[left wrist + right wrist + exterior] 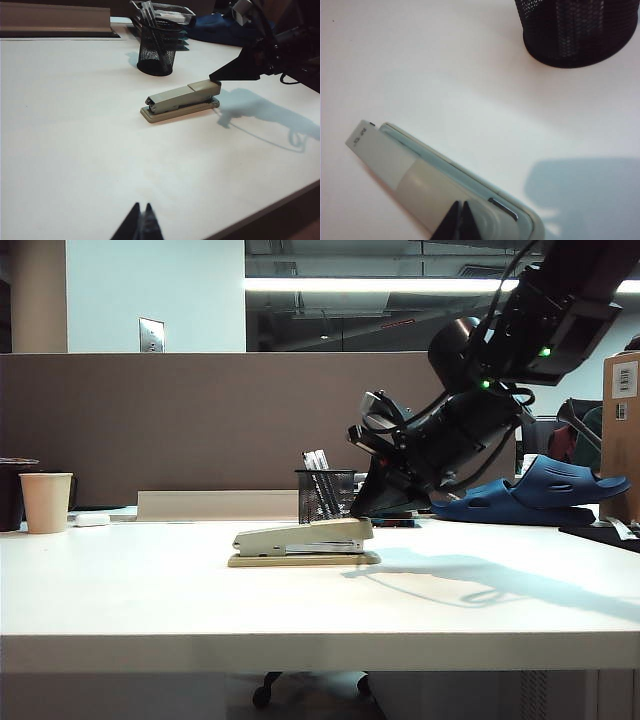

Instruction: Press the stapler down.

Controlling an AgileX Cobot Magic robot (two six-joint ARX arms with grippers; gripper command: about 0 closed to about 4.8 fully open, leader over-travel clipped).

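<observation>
White table (150,600): closed right claw (460,220) tips the stapler (440,185); closed, empty left claw (141,225) shows only wrist-side.

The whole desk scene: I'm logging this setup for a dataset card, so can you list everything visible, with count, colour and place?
stapler: one, beige-grey on a tan base, middle of the table
mesh pen cup: one, black, holding pens, just behind the stapler
paper cup: one, cream, far left of the table
dark cup: one, beside the paper cup, partly cut off
small white object: one, right of the paper cup
clog shoes: blue, back right
cardboard box: one, brown, right edge
table: one, white
left gripper: black, shut, over bare table, away from the stapler
right gripper: black, shut, tips at the stapler's front end
</observation>
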